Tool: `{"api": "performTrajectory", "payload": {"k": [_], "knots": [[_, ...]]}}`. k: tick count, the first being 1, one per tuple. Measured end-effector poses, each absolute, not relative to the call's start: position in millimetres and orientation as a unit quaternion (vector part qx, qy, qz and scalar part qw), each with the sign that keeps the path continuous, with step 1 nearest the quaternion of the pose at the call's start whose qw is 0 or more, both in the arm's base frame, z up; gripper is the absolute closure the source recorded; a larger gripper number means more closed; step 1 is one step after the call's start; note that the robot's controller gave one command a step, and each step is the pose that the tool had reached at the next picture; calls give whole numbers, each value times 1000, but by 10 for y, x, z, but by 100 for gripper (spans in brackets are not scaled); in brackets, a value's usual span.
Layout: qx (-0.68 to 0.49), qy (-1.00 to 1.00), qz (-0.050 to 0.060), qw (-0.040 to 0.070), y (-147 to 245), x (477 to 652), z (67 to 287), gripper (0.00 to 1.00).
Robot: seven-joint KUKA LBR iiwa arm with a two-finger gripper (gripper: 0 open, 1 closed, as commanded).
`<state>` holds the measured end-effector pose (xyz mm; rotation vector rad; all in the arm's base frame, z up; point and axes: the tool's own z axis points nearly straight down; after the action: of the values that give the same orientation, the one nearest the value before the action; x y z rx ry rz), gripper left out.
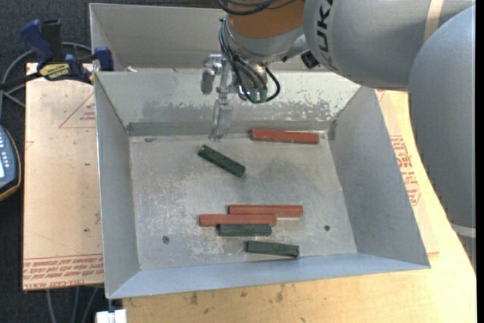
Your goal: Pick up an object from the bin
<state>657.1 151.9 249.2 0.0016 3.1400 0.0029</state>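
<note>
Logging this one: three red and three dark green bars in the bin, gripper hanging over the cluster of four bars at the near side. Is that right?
Not quite. The camera view shows the gripper at the far side of the bin, by the upper end of the lone tilted dark green bar, not over the near cluster of four bars. The bar count stands.

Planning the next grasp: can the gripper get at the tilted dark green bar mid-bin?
Probably yes. The gripper hangs close by the dark green bar, on the side toward the back wall; the bar lies alone, with nothing on or against it.
</note>
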Motion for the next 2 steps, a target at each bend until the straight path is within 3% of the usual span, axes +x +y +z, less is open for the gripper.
{"api": "performTrajectory", "payload": {"k": [1, 2], "knots": [[-52, 999, 0, -3, 776, 6311, 650, 0], [-53, 999, 1, 2, 797, 6342, 713, 100]]}}
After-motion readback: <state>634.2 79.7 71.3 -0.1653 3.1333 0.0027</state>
